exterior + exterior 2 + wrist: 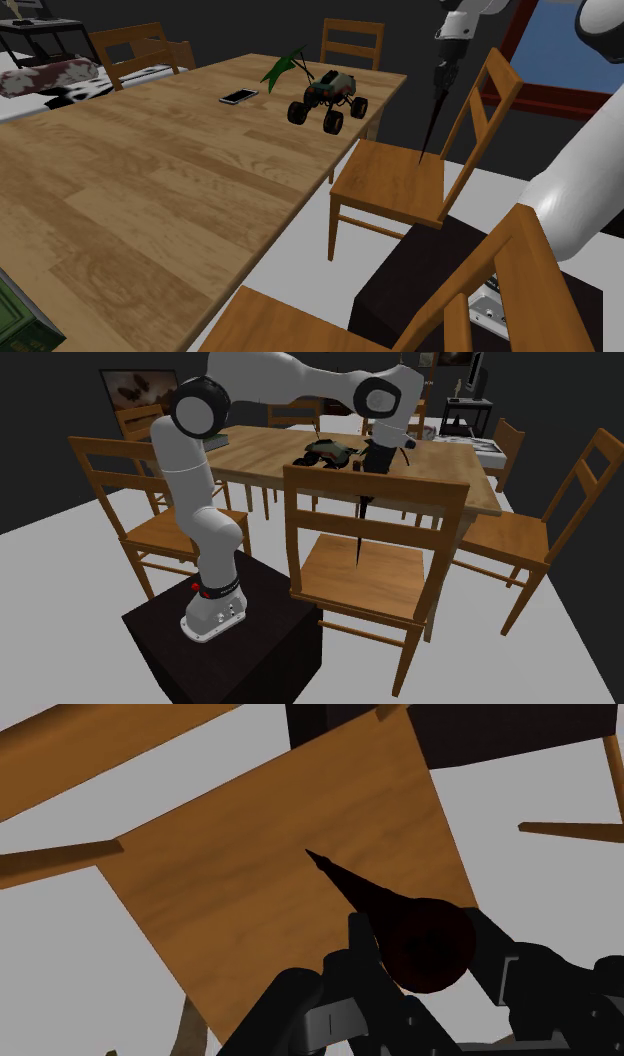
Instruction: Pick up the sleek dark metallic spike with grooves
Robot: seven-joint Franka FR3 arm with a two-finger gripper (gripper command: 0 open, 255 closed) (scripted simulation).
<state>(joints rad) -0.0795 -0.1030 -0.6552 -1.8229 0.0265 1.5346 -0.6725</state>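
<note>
A long dark spike (431, 122) hangs point down over the seat of a wooden chair (388, 180), its tip just above the wood. My gripper (442, 72) is shut on the spike's thick upper end. In the second exterior view the spike (362, 527) shows through the chair back, below my gripper (378, 457). In the wrist view the black fingers (372, 952) clasp the round dark butt of the spike (410, 929), whose narrow tip points at the chair seat (250, 874).
A large wooden table (130, 190) lies at the shoulder view's left, carrying a toy monster truck (328, 100), a phone (239, 96) and a green leafy piece (284, 66). More wooden chairs (520, 542) ring the table. The dark stand (225, 642) sits beside the chair.
</note>
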